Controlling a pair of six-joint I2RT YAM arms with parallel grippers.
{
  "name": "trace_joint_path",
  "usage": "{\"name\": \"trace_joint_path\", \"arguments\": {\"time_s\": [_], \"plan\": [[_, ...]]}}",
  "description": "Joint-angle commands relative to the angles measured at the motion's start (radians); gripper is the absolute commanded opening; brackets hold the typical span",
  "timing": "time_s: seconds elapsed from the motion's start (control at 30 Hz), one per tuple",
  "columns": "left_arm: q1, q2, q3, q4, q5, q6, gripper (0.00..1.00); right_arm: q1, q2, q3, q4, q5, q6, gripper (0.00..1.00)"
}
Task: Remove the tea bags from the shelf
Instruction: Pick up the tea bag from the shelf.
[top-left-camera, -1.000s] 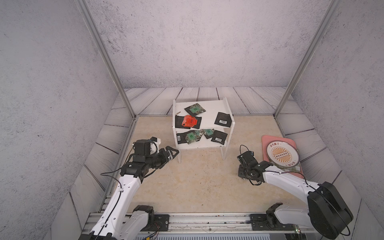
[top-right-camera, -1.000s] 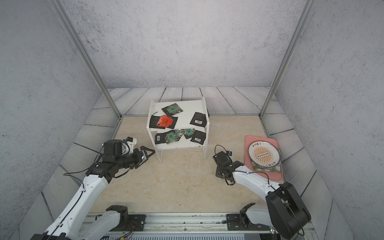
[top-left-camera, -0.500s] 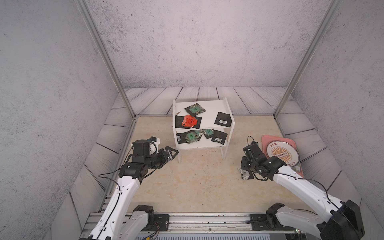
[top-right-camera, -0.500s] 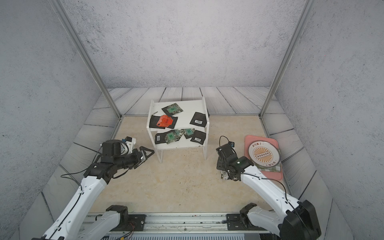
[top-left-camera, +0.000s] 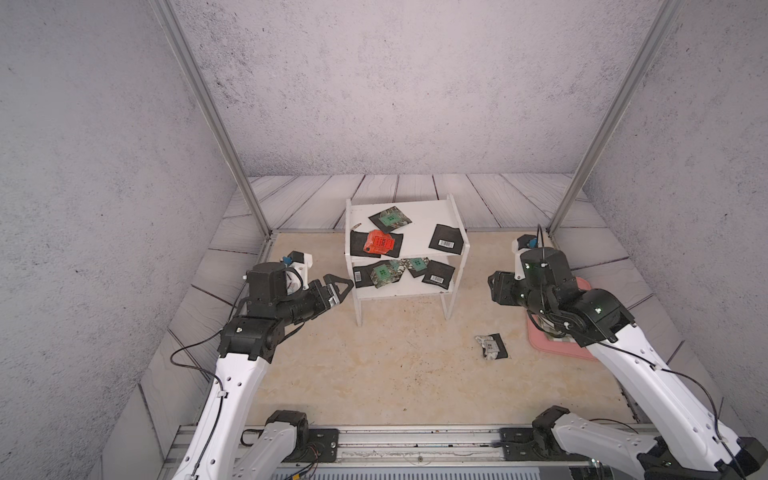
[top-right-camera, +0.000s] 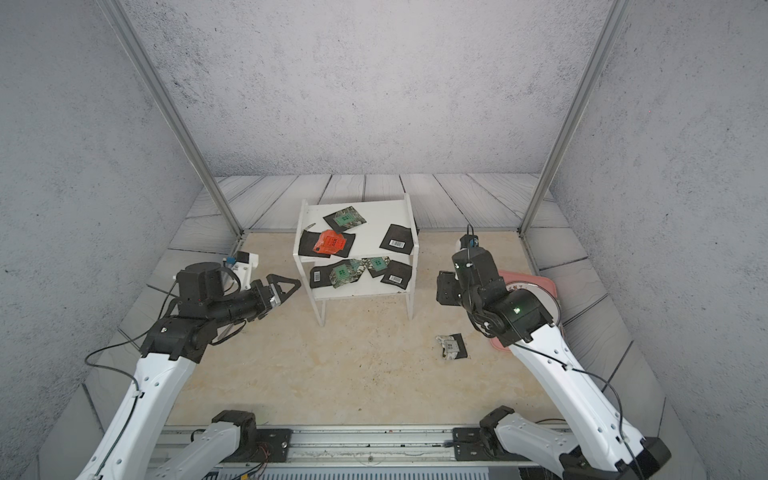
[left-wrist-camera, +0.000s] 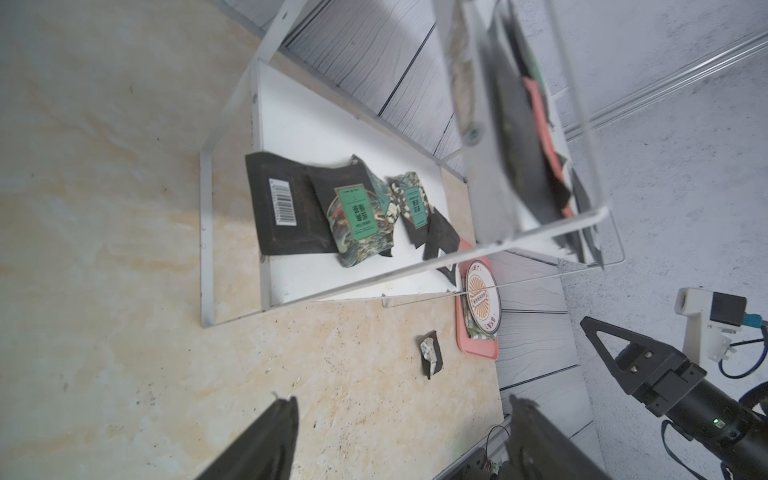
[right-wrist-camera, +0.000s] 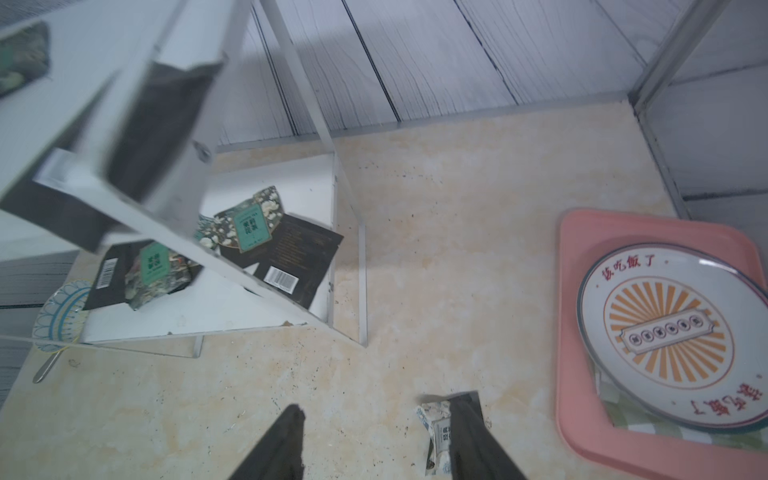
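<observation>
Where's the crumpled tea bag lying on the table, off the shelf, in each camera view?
Both top views: crumpled tea bag lower right of centre.
Left wrist: picture's lower half, right of centre.
Right wrist: picture's bottom edge, just right of centre.
Shared landmark: pink tray beside it.

The beige marbled floor (top-left-camera: 374, 374) in front of the small white two-tier shelf (top-left-camera: 422, 226) lies open; one crumpled black tea bag (top-left-camera: 491, 346) lies on it off to the right, near the pink rectangular tray (right-wrist-camera: 569, 332); the shelf's lower tier opens frontward between its legs, roofed low by the upper board; white uprights bound both ends.
</observation>
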Motion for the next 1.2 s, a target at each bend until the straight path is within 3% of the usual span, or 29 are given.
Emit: {"name": "trace_joint_path", "arguments": {"time_s": [0.0,0.2,0.73,1.17], "plan": [[-0.008,0.022,0.061,-0.023,0.009,0.017,0.85,-0.001,0.062,0.139,-0.096,-0.060,-0.088,0.62],[-0.009,0.052,0.156,-0.034,-0.016,0.020,0.93,0.001,0.188,0.366,-0.149,-0.145,-0.120,0.62],[-0.007,0.125,0.243,-0.058,-0.061,0.033,0.83,0.101,0.596,0.912,-0.343,-0.238,-0.182,0.61],[-0.007,0.119,0.217,-0.026,-0.037,0.016,0.82,0.140,0.743,1.006,-0.395,-0.189,-0.201,0.61]]}}
